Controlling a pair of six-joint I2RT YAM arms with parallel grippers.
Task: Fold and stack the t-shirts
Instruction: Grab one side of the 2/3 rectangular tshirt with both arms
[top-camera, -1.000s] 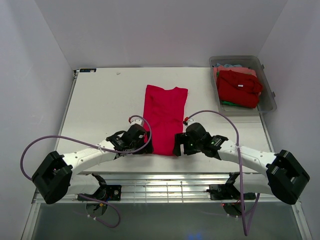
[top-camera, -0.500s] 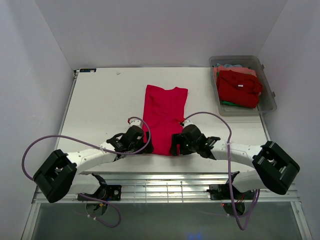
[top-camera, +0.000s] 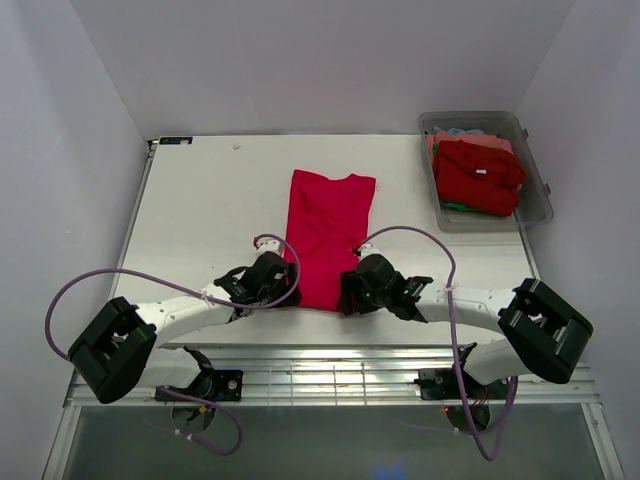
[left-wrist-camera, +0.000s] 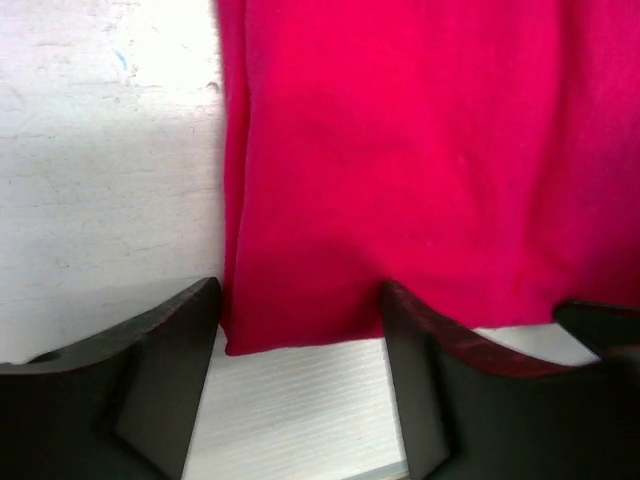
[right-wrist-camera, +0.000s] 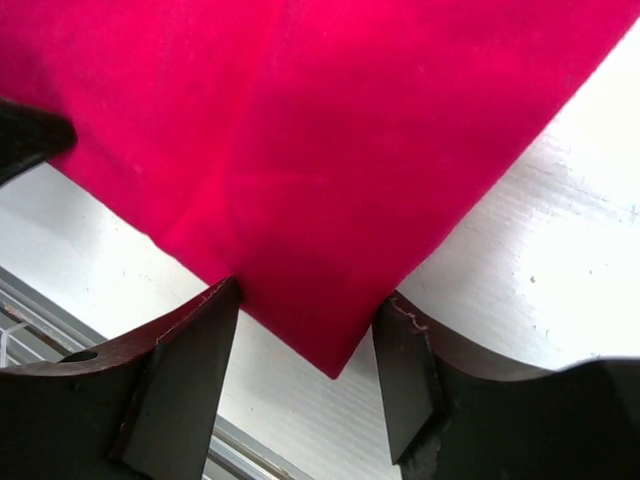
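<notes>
Left gripper (left-wrist-camera: 298, 300), jaws apart, straddles the near-left hem corner of the crimson t-shirt (top-camera: 328, 235); my right gripper (right-wrist-camera: 308, 300), likewise parted, straddles the near-right corner. Neither is clamped yet. The shirt, already narrowed to a long strip, lies along the middle of the table (top-camera: 200, 200), its hem at the table's near edge. Compared with a second ago, only my right wrist has slid inward along that edge, and both jaw pairs have narrowed. I judge the pinch imminent, preparing a fold of the hem toward the table's far side. The remaining t-shirts (top-camera: 480, 175) wait in the bin (top-camera: 500, 222) at the table's far right corner.
</notes>
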